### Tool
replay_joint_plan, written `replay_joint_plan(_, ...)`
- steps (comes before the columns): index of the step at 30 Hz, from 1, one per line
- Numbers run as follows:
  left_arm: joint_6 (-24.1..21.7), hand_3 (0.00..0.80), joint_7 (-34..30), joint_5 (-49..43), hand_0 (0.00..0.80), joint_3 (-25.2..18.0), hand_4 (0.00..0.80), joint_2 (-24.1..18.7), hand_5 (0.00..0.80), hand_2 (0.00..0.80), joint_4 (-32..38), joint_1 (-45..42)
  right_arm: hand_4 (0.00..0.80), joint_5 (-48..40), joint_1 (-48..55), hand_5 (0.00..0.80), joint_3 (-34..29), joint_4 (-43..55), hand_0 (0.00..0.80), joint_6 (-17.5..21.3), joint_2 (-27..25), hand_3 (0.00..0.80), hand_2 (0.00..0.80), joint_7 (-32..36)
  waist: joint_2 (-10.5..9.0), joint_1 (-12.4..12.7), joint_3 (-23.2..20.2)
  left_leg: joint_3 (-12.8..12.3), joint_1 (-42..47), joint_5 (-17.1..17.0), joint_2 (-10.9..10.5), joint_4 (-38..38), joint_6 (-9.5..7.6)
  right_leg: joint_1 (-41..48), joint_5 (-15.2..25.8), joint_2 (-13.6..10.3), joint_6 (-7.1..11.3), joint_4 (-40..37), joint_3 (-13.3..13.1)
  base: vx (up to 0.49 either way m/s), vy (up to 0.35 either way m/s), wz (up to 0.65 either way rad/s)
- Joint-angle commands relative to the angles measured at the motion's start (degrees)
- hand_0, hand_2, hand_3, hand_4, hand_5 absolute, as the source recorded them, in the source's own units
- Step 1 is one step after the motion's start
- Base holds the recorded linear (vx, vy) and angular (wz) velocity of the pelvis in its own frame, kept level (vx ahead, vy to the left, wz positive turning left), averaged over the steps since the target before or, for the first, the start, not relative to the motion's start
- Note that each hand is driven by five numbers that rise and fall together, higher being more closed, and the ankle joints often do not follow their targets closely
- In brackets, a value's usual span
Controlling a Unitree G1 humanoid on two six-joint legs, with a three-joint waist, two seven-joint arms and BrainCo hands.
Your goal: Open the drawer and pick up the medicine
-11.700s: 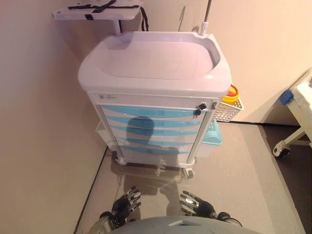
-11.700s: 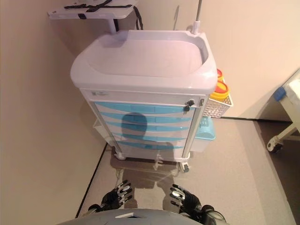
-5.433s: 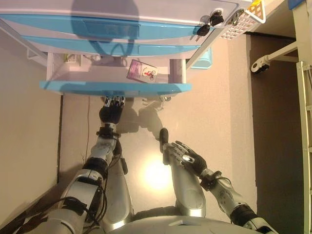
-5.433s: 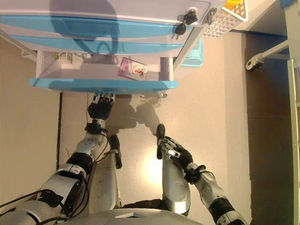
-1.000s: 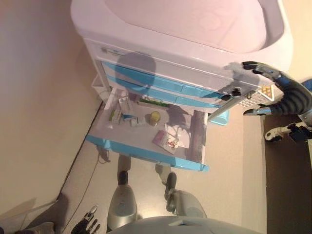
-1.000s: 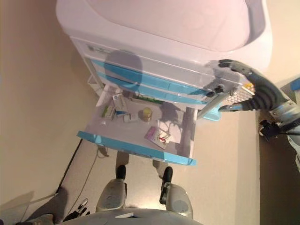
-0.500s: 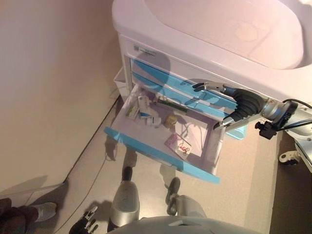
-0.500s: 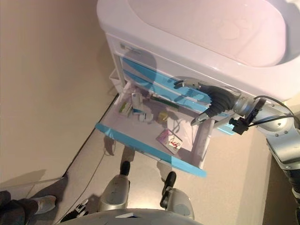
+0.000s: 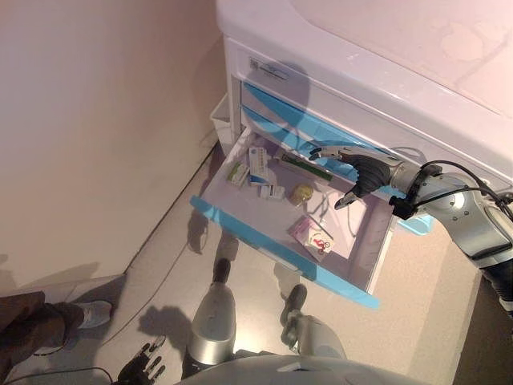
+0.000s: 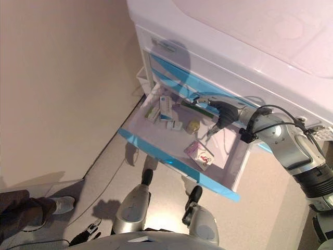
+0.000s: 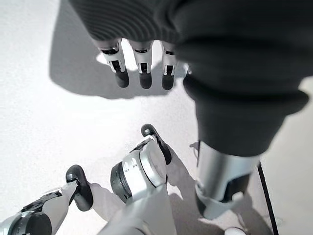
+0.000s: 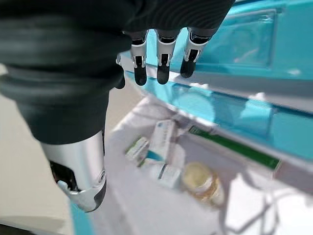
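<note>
The cart's third drawer stands pulled out, with a blue front. Inside lie small medicine boxes, a round yellowish bottle, a pink packet and a green strip at the back. My right hand hovers over the drawer's back right part, just beyond the bottle, fingers straight and holding nothing. The boxes and bottle lie below it, untouched. My left hand hangs low near the floor, fingers straight and empty.
The drawers above the open one are closed. A small white basket hangs on the cart's left side by the wall. A person's leg and shoe show on the floor at the lower left.
The view has shifted, and the cart now sits further right. My right hand has come up from low in front of the cart to hover over the open drawer. My left hand stays low.
</note>
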State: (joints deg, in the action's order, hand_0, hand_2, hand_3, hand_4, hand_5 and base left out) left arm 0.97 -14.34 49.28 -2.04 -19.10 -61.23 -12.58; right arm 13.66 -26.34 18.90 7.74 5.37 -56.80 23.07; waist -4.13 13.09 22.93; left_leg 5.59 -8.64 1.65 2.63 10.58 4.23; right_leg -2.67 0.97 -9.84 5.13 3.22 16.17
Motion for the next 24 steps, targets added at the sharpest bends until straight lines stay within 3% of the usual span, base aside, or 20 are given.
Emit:
replay_joint_plan(1, -1.8, 0.0, -0.3, -2.8, 0.0, 2.0, 0.0, -2.4, 0.0, 0.0, 0.9, -2.1, 0.0, 7.0, -3.6, 0.0, 3.5, 0.2, 0.0, 1.1, -1.9, 0.0, 0.0, -5.7, 0.35, 1.0, -1.4, -1.2, -1.3, -2.2, -0.9, -0.4, -2.23, -0.7, -0.6, -2.4, 1.61, 6.6, -1.5, -0.036, 0.003, 0.04)
replay_joint_plan(11, -3.0, 0.0, -0.5, -3.1, 0.0, 3.1, 0.0, -2.7, 0.0, 0.0, 3.0, -2.2, 0.0, 12.4, -5.4, 0.0, 9.6, -7.5, 0.0, 1.0, -2.1, 0.0, 0.0, -12.3, 1.13, 2.1, 0.0, -0.7, -2.5, -2.1, -1.5, 0.1, -2.6, -1.8, -0.6, -2.8, 1.66, 7.1, -1.0, -0.01, 0.002, 0.02)
replay_joint_plan(24, -1.6, 0.0, 0.6, -2.7, 0.0, 4.7, 0.0, -3.2, 0.0, 0.0, 4.8, -1.2, 0.0, 15.1, -7.9, 0.0, 15.9, -12.9, 0.0, 2.2, -0.5, 0.0, 0.0, -15.1, 2.19, 2.8, 1.4, -0.5, -3.6, -2.5, -1.8, -0.3, -2.8, -3.3, -0.3, -3.1, 1.7, 7.4, -0.4, -0.043, 0.009, 0.02)
